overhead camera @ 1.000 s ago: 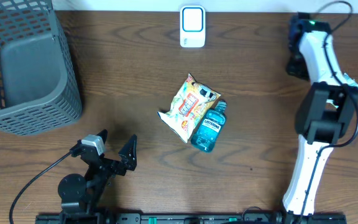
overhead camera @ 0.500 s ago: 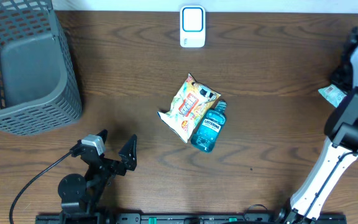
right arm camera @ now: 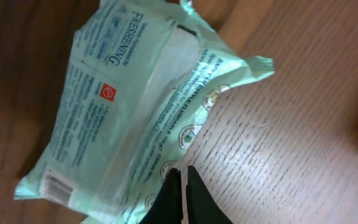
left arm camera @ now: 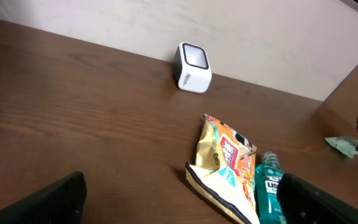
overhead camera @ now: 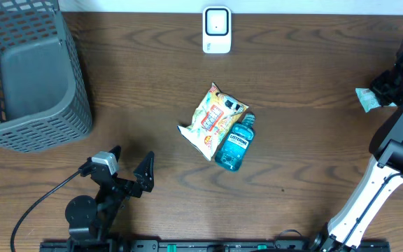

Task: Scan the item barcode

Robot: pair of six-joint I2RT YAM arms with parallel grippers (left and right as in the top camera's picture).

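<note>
Overhead, far-right desk (overhead camera: pixel 292 70) edge: right gripper (overhead camera: pixel 375 94) is shut, empty, at the wipes packet (overhead camera: pixel 364 99), well apart from scanner (overhead camera: pixel 216 29); left gripper (overhead camera: pixel 128 171) gapes wide, empty.
Left wrist: packet at right, small.
Right wrist: soft, light, slick film, likely to sag; barcode (right arm camera: pixel 58 185) near one corner; grip the seam.

Left gripper (overhead camera: pixel 130 162) sits wide open, well off below-left of the scanner (overhead camera: pixel 216 29). Right gripper (right arm camera: pixel 180 183) is way out to its right, shut empty over a wipes pack (right arm camera: pixel 123 106).

Grey basket (overhead camera: pixel 80 96), snack bag (overhead camera: pixel 212 120), mouthwash bottle (overhead camera: pixel 234 147)
</note>
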